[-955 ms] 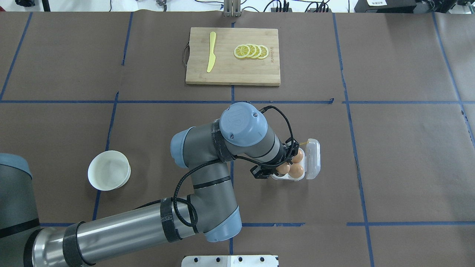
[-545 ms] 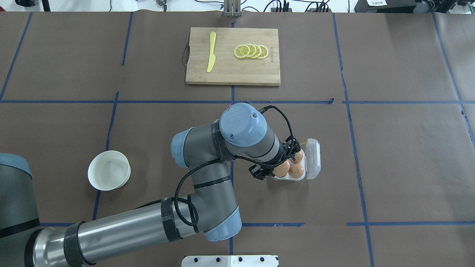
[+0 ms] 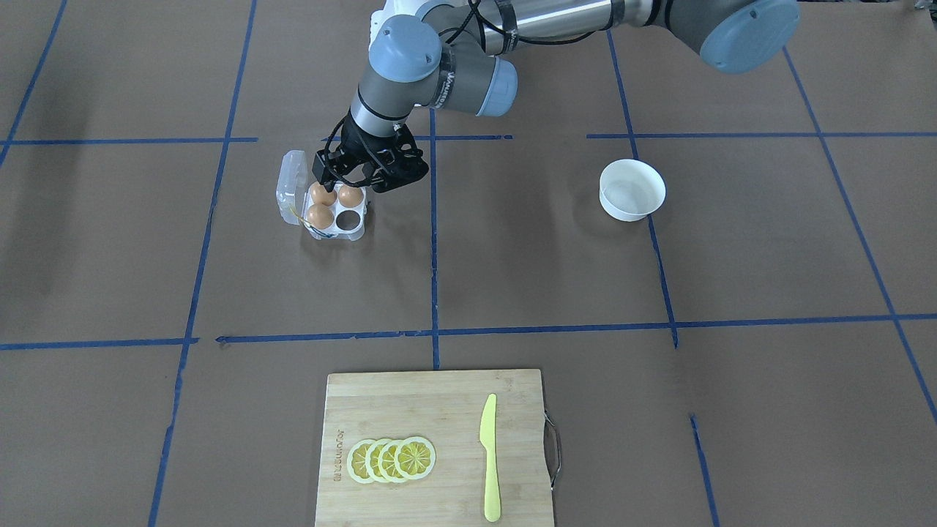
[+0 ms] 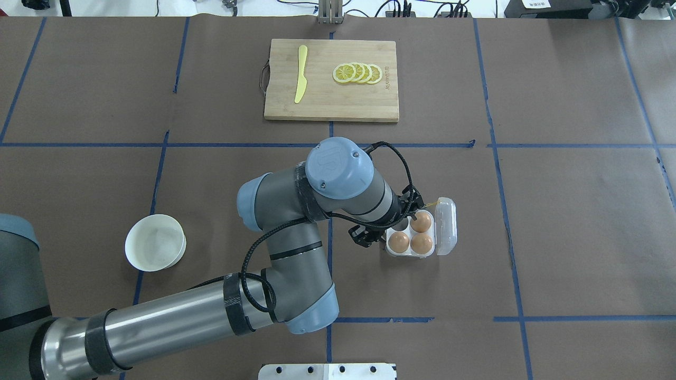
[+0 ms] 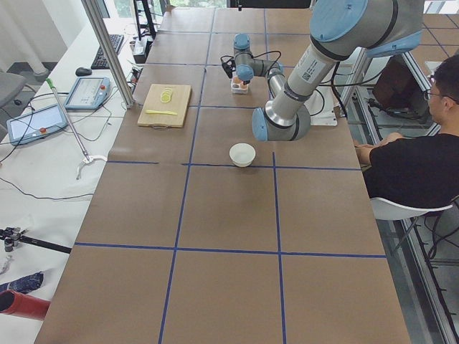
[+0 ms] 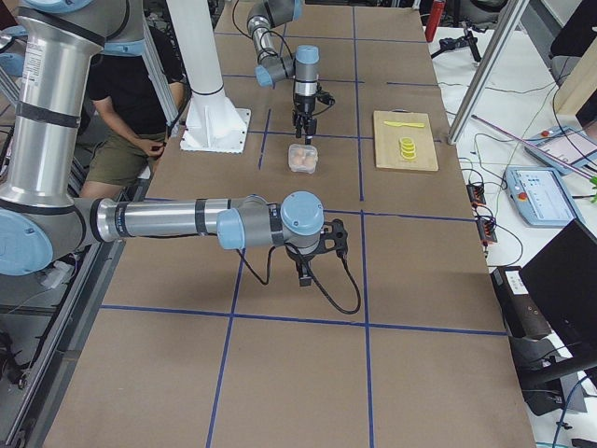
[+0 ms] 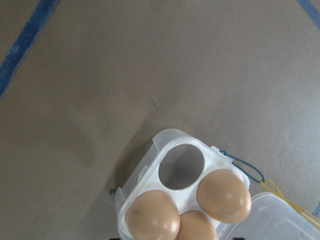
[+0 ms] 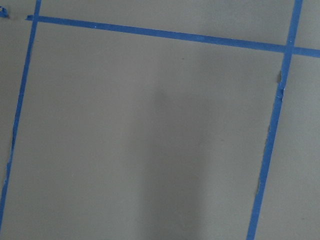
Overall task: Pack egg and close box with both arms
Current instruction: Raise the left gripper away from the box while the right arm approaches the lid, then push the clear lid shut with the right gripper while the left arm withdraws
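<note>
Hovering with left arm [image 4: 296, 253] bent at elbow, wrist down, over box [image 4: 446, 227] on desk [image 4: 581, 237], left fingers [image 3: 323, 176] spread and empty. Logged egg [image 4: 398, 241] seated inside box. Cannot tell right fingers [image 6: 303, 273] state.

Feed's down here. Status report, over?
Left gripper open over box. Right gripper: cannot tell. Three eggs seated, one cup empty, lid open. Gripper likely in lid's path.
</note>
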`<state>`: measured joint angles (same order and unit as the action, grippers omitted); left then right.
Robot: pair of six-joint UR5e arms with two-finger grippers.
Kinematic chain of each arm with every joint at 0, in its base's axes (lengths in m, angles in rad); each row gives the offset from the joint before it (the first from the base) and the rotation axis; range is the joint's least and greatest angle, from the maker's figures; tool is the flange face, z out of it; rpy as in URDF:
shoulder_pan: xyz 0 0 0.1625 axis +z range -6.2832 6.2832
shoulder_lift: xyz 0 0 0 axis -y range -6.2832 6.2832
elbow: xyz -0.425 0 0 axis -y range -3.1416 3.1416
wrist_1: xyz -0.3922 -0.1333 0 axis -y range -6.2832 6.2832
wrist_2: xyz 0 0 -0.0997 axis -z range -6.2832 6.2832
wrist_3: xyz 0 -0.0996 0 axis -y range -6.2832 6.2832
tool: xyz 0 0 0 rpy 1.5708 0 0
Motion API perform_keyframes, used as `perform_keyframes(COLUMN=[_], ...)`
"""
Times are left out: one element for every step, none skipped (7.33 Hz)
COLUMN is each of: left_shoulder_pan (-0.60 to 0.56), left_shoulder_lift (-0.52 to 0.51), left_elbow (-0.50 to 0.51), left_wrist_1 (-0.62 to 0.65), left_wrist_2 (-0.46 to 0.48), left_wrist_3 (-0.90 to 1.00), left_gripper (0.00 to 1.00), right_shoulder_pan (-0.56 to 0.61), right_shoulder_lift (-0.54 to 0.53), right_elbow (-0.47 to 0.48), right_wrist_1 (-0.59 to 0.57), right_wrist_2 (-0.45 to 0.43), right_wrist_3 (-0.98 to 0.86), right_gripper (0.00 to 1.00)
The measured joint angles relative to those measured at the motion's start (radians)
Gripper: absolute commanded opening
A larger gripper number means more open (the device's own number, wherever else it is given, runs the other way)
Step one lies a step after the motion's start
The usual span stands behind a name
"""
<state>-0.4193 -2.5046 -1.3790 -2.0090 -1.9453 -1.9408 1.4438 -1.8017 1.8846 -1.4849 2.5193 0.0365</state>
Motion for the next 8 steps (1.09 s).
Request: perform_keyframes(left_shoulder_pan=[-0.031,-0.067,-0.107,-0.154,-0.214,-0.296,-0.381,-0.444], left_shoulder_lift=[0.073,0.165,0.244,0.31,0.37,0.423,0.465,0.501], left_elbow=[-0.078,-0.179,-0.273,-0.355,-0.422,-0.468,-0.495,-0.508], left_wrist_1=[0.011,0.033,0.069,0.098,0.111,0.115,0.117,0.118], left_wrist_2=[-0.018,-0.036,-0.046,-0.056,-0.088,-0.14,-0.185,-0.212], left_wrist_3=[0.055,0.136,0.227,0.31,0.381,0.453,0.525,0.593], left_gripper=[0.79,0.78,0.78,0.78,0.78,0.78,0.78,0.78], right_shoulder_pan=[-0.046,-0.104,-0.189,-0.314,-0.465,-0.623,-0.767,-0.876], right_shoulder_lift=[0.038,0.073,0.099,0.126,0.162,0.216,0.288,0.356], right_elbow=[0.002,0.002,0.003,0.003,0.003,0.004,0.005,0.004], right_wrist_1=[0.011,0.054,0.144,0.27,0.382,0.447,0.47,0.474], right_wrist_2=[-0.008,-0.023,-0.058,-0.138,-0.248,-0.363,-0.467,-0.543], right_wrist_3=[0.091,0.211,0.378,0.593,0.813,1.004,1.159,1.27], right_gripper=[1.0,1.0,1.0,1.0,1.0,1.0,1.0,1.0])
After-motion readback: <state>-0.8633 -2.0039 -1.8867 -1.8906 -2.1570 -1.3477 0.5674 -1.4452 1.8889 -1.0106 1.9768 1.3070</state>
